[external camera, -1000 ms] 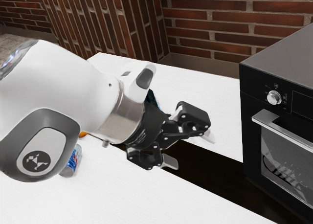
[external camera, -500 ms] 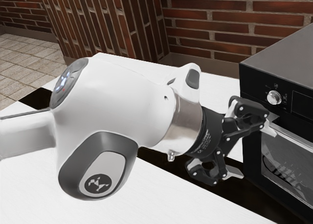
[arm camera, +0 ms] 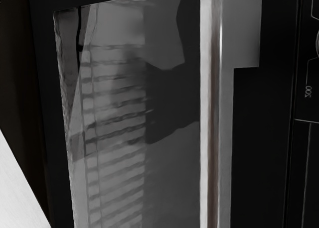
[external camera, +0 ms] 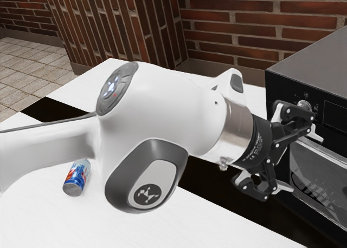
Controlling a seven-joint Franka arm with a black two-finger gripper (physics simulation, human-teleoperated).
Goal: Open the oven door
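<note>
Exterior view: a red brick wall (external camera: pixel 238 31) rises behind the oven, and a pale tiled floor (external camera: pixel 27 64) lies well apart from it, towards the exterior view's left. The surface (external camera: pixel 54 221), white with dark stretches (one of them runs right up to the oven), spreads out beside the oven's base. The white arm (external camera: pixel 157 102) reaches over that surface towards the oven's front. The oven (external camera: pixel 320 58) itself is a black box with a grey top, and its door (external camera: pixel 320 177) is closed, flush with the front (a glass window takes up much of it). The black claw (external camera: pixel 301 161) is in front of the oven door, near the handle, open, with its two fingers spread well apart (whether either touches the handle, I cannot tell). In the wrist view a wire rack (arm camera: pixel 114 98) shows through the oven's glass, and the long metal handle (arm camera: pixel 203 108) runs along the door beside that window. A red, white and blue can (external camera: pixel 76 178) lies on the surface, well apart from the oven. Smallest is the round silver knob (external camera: pixel 304 104), on the oven's front above the door (the claw partly hides it).
</note>
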